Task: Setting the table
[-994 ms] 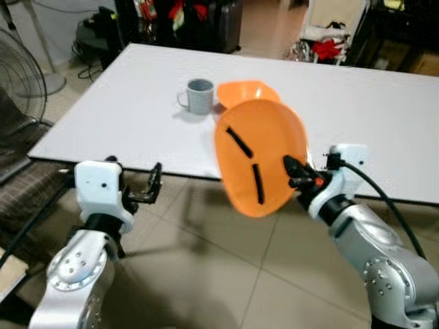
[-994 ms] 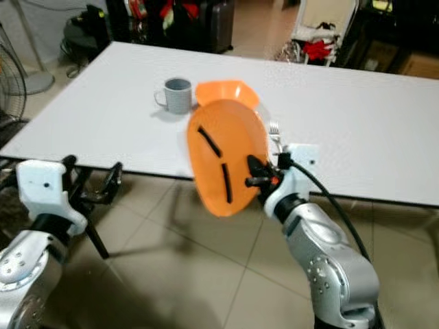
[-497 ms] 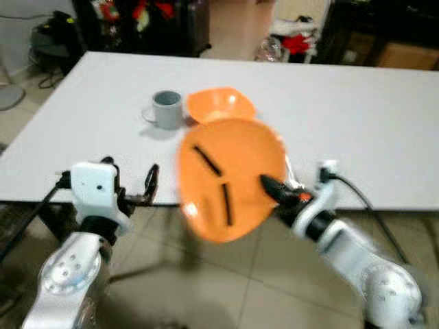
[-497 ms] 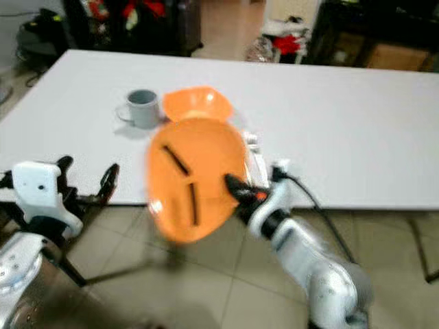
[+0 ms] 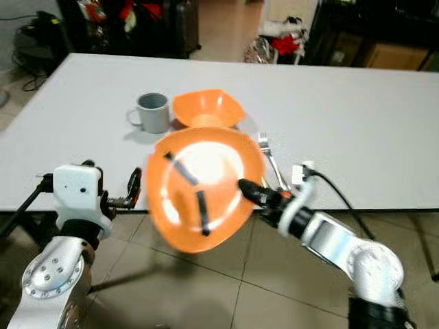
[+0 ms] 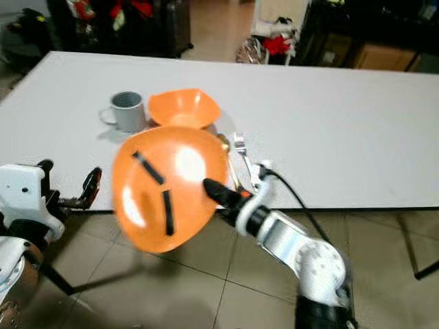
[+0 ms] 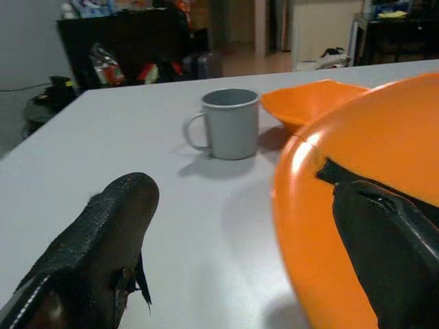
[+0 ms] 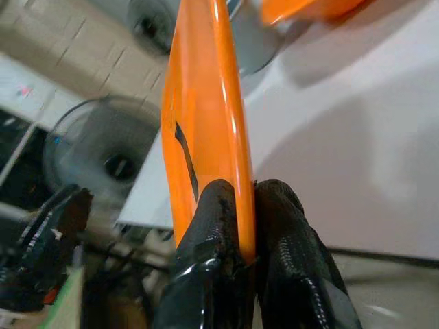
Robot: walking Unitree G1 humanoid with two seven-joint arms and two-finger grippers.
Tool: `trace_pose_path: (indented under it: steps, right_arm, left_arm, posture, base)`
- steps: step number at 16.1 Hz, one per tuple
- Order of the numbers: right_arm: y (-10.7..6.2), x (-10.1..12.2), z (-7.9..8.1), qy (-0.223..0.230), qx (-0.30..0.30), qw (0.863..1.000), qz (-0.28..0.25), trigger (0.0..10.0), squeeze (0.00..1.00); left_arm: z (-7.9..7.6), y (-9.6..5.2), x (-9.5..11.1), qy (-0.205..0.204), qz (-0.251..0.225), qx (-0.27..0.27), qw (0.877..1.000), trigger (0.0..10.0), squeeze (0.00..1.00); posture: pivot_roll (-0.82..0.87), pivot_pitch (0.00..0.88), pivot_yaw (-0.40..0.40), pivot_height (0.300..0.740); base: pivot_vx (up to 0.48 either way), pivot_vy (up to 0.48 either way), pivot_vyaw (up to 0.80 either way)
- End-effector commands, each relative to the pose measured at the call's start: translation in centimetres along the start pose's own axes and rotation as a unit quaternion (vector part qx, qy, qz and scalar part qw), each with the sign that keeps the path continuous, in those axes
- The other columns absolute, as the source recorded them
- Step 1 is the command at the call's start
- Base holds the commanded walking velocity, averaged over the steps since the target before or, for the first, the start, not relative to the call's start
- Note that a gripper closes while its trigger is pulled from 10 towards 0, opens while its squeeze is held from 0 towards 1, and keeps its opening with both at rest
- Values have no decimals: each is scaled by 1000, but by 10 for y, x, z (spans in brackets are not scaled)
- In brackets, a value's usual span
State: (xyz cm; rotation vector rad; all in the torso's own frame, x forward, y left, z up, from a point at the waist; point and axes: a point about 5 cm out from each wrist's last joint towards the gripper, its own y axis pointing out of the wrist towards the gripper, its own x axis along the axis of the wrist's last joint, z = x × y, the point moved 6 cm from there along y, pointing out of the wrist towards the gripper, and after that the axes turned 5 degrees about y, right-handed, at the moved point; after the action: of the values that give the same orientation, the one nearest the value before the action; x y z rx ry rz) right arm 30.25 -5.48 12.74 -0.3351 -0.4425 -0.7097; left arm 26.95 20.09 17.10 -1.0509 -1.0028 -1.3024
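From my head views, I am holding an orange plate [image 5: 204, 188] up on edge at the near edge of the white bench [image 5: 357, 116], its face turned toward me and two black strips showing on it. My right gripper [image 5: 248, 192] is pinching the plate's rim, jaws pressed on it from both sides. My left gripper [image 5: 132, 195] is hovering just beside the plate's other edge, above the near edge of the bench; its jaws are standing spread. On the bench behind the plate, an orange bowl [image 5: 207, 109] is sitting with a grey mug [image 5: 152, 112] just beside it on my left. A fork [image 5: 266, 148] is lying on the bench next to the plate, on my right, and a spoon [image 6: 224, 144] is lying beside it.

Through my left wrist, I am seeing my two black fingers [image 7: 103, 240] apart, the plate's [image 7: 350, 226] rim reaching between them, with the mug [image 7: 230, 124] and bowl [image 7: 312, 101] further on.

Through my right wrist, my fingers [image 8: 212, 253] are clamping the plate's [image 8: 206, 110] thin edge between them, over the bench [image 8: 357, 157] edge. A floor fan [image 8: 103, 154] is standing beyond, blurred.
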Motion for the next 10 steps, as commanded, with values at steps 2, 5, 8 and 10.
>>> trace_pose_path:
  steps: [2, 5, 8, 10]
  right_arm:
    - [7, 8, 4, 17, 10, 1000, -3, 10000, 0]
    - [19, 7, -14, 40, -23, 999, 15, 10000, 0]
    - [41, 8, -24, 71, -41, 996, 16, 10000, 0]
    - [54, 14, -27, 101, -48, 994, 0, 10000, 0]
  left_arm:
    - [-2, -4, 3, 5, -1, -15, 1000, 10000, 0]
    - [-5, -8, 0, 13, 8, -37, 999, 10000, 0]
    - [-8, -10, -1, 15, 12, -49, 999, 10000, 0]
    - [-12, -10, 0, 18, 9, -60, 998, 10000, 0]
  posture:
    - [83, 37, -37, 740]
    - [89, 50, -26, 740]
    - [89, 56, -22, 740]
    - [91, 58, -26, 740]
  base:
    - [0, 0, 0]
    - [0, 0, 0]
    - [0, 0, 0]
    - [0, 0, 0]
